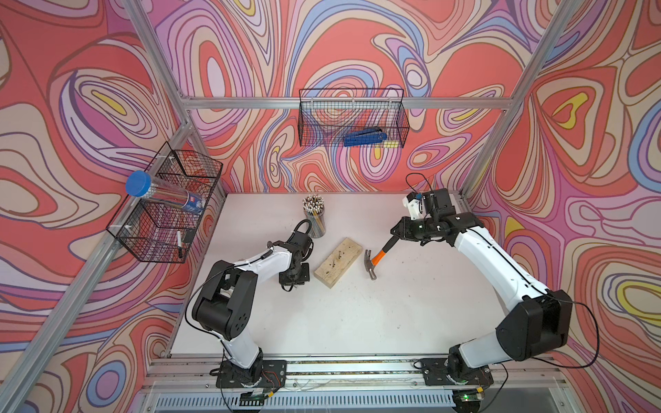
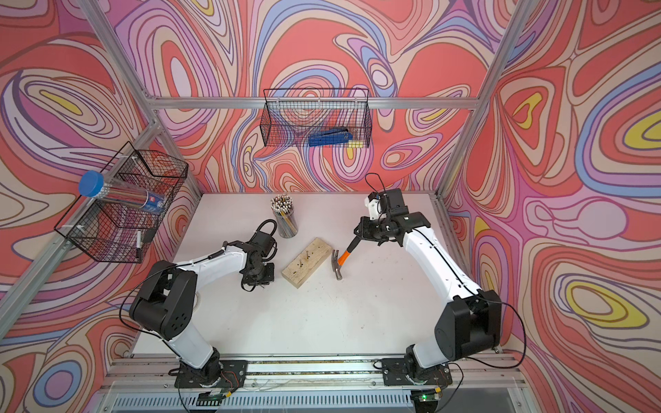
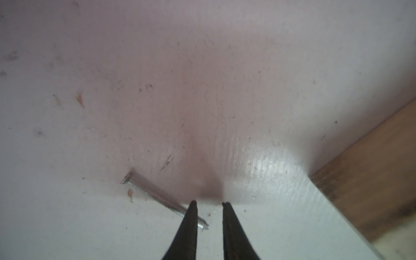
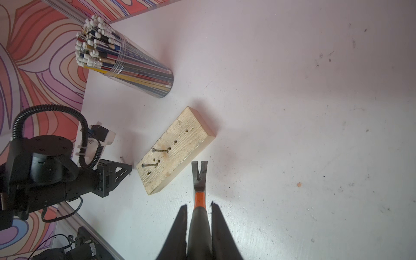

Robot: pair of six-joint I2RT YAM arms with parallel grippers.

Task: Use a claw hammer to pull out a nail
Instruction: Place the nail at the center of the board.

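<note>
Two nails standing in the plank, claw hammer just beside its long edge, forked claw pointing away from the right gripper, pinched tight on the handle's black end. Across the plank, left gripper narrowly parted on nothing, fingertips low over the table, loose nail lying flat beside them.

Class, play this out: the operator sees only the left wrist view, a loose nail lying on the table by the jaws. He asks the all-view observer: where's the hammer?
Observer: The right gripper is shut on the handle of the claw hammer.
Operator: Any nails in the wood?
Observer: Two nails stand in the wooden block.
Operator: Claw hooked on one?
Observer: No, the claw is beside the block, touching neither.
</note>
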